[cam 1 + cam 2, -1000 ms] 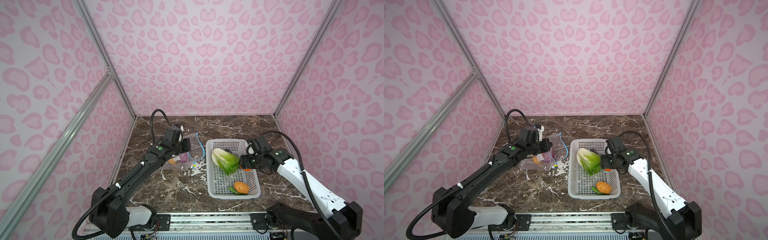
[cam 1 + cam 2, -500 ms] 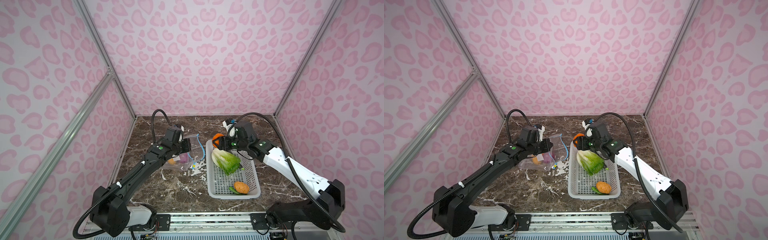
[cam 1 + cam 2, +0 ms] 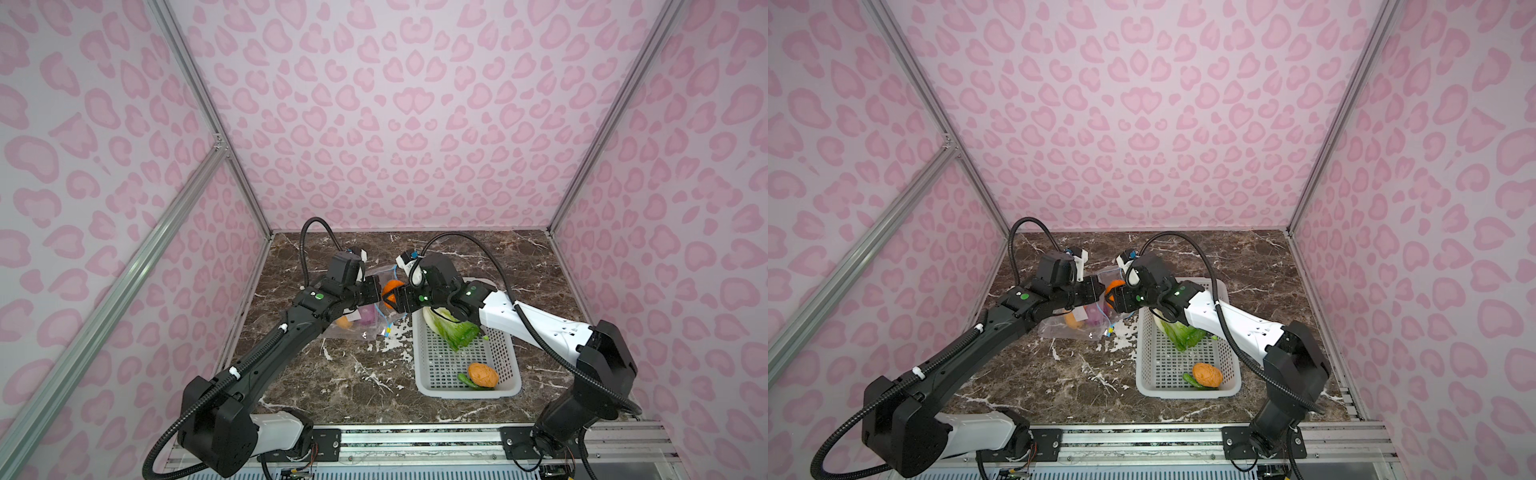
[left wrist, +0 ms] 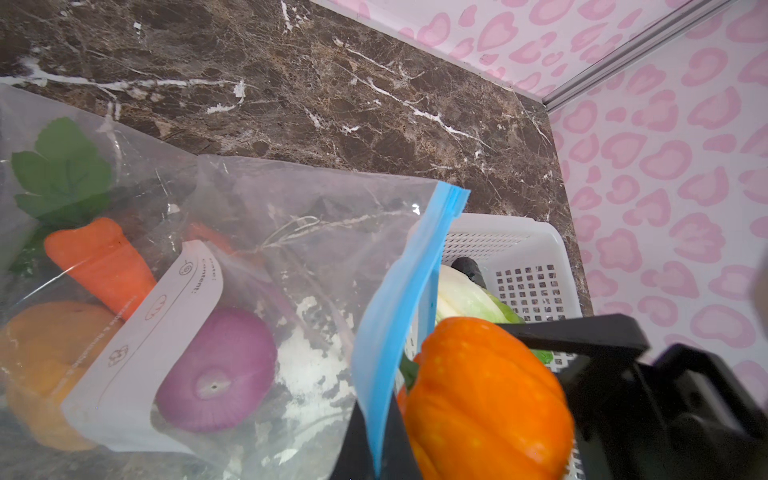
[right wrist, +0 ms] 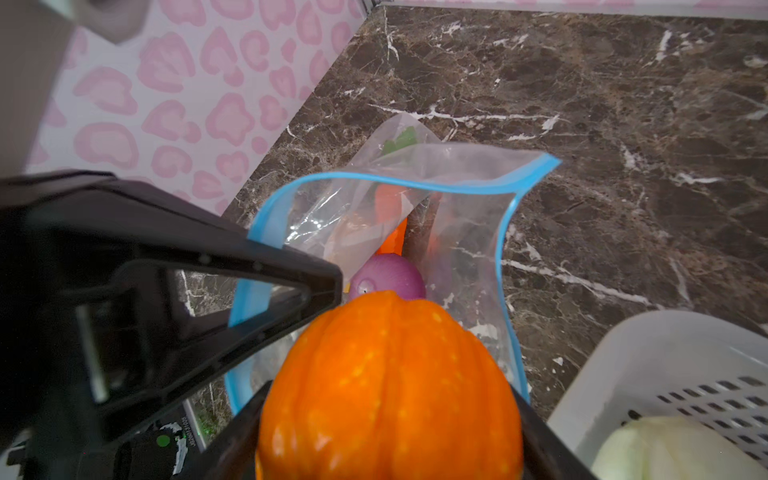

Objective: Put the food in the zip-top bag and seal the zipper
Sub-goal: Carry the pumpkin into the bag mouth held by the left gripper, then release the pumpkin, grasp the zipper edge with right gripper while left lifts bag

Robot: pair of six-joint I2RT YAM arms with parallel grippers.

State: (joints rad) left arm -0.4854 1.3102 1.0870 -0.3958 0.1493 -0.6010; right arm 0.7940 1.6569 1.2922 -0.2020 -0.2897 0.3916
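Swung over from the basket point(image 3: 465, 391) since a second ago, my right tool point(image 3: 390, 296) grips the orange round fruit point(image 5: 386, 386) at the open mouth of the zip-top bag point(image 5: 461, 232); my left tool point(image 3: 378, 291) stays pinched shut on its zipper point(image 5: 286, 195).

My cell: pink spotted walls point(image 3: 395, 124) at 9, 12 and 3 o'clock, joined by silver metal posts point(image 3: 203, 104). Dark brown marble tabletop point(image 3: 353, 374), white-veined. Metal rail point(image 3: 415, 436) at 6 o'clock. Even, soft light.
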